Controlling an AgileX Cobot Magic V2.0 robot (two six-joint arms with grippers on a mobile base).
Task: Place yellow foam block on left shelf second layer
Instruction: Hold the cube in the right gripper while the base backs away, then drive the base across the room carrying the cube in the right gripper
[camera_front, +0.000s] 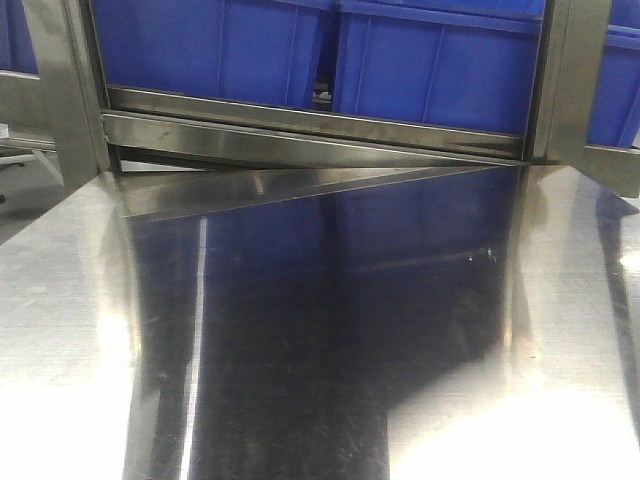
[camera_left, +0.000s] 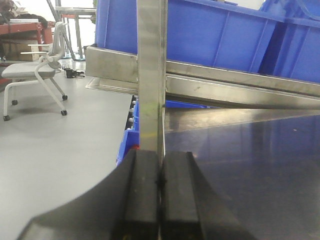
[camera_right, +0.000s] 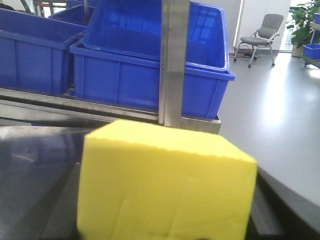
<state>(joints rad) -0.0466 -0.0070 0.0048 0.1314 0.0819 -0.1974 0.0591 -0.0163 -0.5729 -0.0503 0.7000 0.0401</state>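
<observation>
Left gripper (camera_left: 160, 167) closed above table (camera_left: 250, 165), yellow foam block (camera_right: 165, 185) filling right wrist view (right gripper's hold hidden, cannot tell)

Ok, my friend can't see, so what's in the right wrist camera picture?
A big yellow block fills the lower middle, very close to the camera. Behind it, blue bins sit on a steel shelf, with a steel post in front of them. Far off at the right, a grey chair stands on a pale floor.
</observation>
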